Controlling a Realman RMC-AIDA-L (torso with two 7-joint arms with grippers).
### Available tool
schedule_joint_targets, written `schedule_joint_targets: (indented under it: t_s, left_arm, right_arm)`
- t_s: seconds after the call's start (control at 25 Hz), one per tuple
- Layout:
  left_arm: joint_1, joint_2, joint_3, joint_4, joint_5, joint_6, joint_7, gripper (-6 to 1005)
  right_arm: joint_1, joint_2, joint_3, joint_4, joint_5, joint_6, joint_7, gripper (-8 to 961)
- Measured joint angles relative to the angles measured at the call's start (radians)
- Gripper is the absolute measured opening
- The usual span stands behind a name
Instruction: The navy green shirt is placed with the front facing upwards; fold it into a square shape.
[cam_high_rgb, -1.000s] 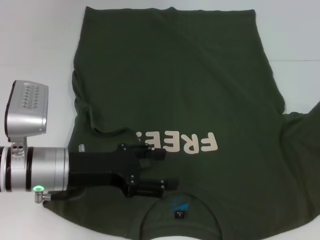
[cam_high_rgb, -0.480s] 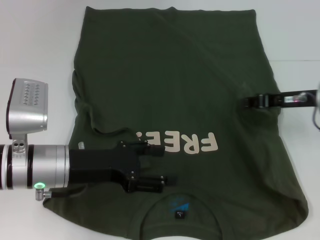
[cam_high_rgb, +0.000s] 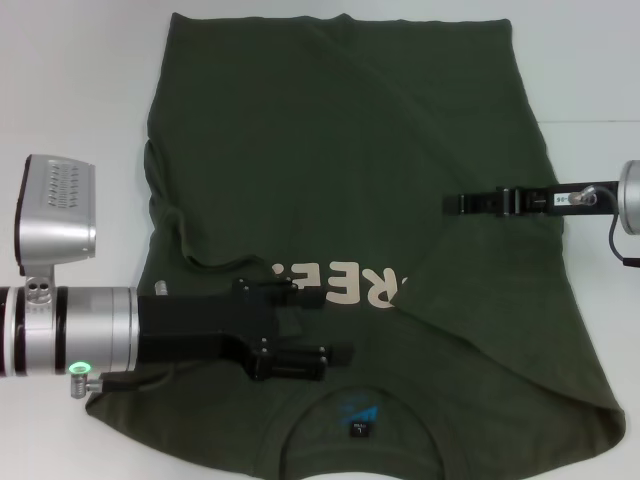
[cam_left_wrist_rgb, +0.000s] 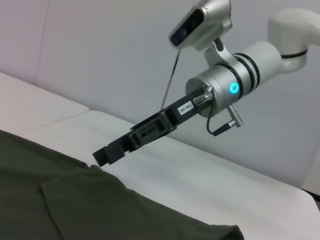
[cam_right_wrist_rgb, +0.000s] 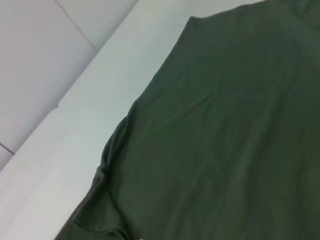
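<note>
The navy green shirt (cam_high_rgb: 350, 140) lies flat on the white table, its neck label (cam_high_rgb: 358, 430) nearest me. My right gripper (cam_high_rgb: 452, 204) is opening to let go of the shirt's right sleeve, which lies folded over the shirt's body. The folded flap (cam_high_rgb: 500, 300) covers the right end of the pale letters (cam_high_rgb: 345, 283). My left gripper (cam_high_rgb: 325, 328) is open and empty, low over the shirt between the letters and the collar. The left sleeve is folded in, with a crease at the left (cam_high_rgb: 200, 262). The left wrist view shows the right gripper (cam_left_wrist_rgb: 102, 156) at the cloth's edge (cam_left_wrist_rgb: 75, 210). The right wrist view shows the shirt (cam_right_wrist_rgb: 225, 125) and bare white table.
The white table (cam_high_rgb: 70, 80) shows bare on the left and along the right edge (cam_high_rgb: 600, 80). The left arm's silver wrist and camera housing (cam_high_rgb: 55, 215) sit over the table's left side.
My right gripper came in from the right and moved left across the shirt, drawing the right sleeve over the body and covering the last letter. The left gripper barely moved.
</note>
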Motion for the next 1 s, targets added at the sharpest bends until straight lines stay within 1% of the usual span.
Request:
schedule_joint_targets:
  t_s: [0.12,0.24,0.32,0.44,0.56,0.72,0.84,1.0]
  left_arm:
    - [0.002,0.000,-0.014,0.002,0.000,-0.001,0.000,844]
    - [0.009,0.003,-0.048,0.007,0.003,0.011,-0.008,844]
    - [0.022,0.004,-0.068,0.021,0.008,0.017,-0.030,844]
    - [0.052,0.005,-0.074,0.046,0.010,0.012,-0.061,845]
    - [0.092,0.005,-0.085,0.073,0.010,0.003,-0.100,846]
    - [0.138,0.006,-0.140,0.124,0.036,0.006,-0.173,848]
    - [0.167,0.004,-0.183,0.173,0.074,0.012,-0.231,849]
    - [0.199,0.001,-0.234,0.210,0.124,0.010,-0.281,850]
  right_arm:
    - [-0.032,-0.003,0.000,0.004,0.067,-0.003,-0.045,475]
    - [-0.073,-0.002,0.000,0.009,0.152,-0.025,-0.110,594]
    - [-0.105,0.003,0.000,0.010,0.212,-0.059,-0.165,665]
    - [-0.147,0.019,-0.001,0.017,0.278,-0.115,-0.259,771]
    - [-0.175,0.027,0.000,0.054,0.324,-0.163,-0.350,831]
    - [-0.184,0.028,-0.001,0.115,0.363,-0.186,-0.425,910]
    - [-0.181,0.029,-0.013,0.124,0.359,-0.191,-0.433,910]
    - [-0.172,0.030,-0.026,0.126,0.350,-0.192,-0.434,910]
